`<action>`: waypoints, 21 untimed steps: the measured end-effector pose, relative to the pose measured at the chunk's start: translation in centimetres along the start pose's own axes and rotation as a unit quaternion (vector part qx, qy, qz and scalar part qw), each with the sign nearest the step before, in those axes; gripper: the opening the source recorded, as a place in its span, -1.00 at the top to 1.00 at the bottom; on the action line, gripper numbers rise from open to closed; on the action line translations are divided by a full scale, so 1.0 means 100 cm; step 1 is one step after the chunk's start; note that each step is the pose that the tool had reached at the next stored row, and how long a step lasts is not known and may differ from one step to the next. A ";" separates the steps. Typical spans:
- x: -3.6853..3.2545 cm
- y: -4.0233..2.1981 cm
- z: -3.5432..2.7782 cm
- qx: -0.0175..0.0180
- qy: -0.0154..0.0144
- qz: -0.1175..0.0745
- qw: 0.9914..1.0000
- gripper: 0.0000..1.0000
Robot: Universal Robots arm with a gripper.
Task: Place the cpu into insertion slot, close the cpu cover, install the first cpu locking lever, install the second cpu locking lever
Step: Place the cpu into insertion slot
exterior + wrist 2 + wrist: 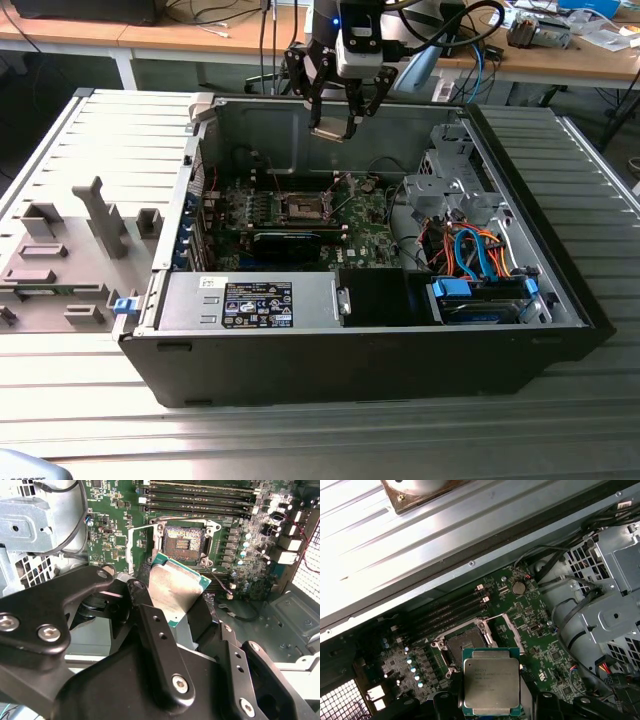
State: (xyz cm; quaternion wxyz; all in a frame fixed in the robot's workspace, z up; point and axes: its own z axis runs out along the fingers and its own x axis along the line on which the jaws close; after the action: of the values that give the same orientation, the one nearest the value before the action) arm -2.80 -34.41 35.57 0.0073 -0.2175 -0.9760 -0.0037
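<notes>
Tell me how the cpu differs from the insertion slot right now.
The cpu is held up in the gripper, clear of the board. The slot sits fixed on that board, empty. The cpu's top is a solid silvery-grey plate, while the slot has a dark centre inside a metal rim. Both are square and look close in footprint.

Bright, even light; glare streaks the ribbed grey metal surface (300,440) at six o'clock of the open black computer case (350,355), its interior shaded. The flat silvery-grey cpu (175,587) gleams on top.
</notes>
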 end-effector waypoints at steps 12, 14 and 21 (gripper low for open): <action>0.0000 -0.0001 -0.0001 -0.003 0.001 0.009 1.000 -0.09; 0.0000 0.0000 0.0000 -0.021 0.010 0.011 1.000 -0.09; -0.0001 -0.0003 0.0000 -0.034 0.017 -0.008 0.999 -0.09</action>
State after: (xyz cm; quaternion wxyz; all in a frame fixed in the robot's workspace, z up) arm -2.81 -34.44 35.58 0.0167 -0.2095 -0.9768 -0.0408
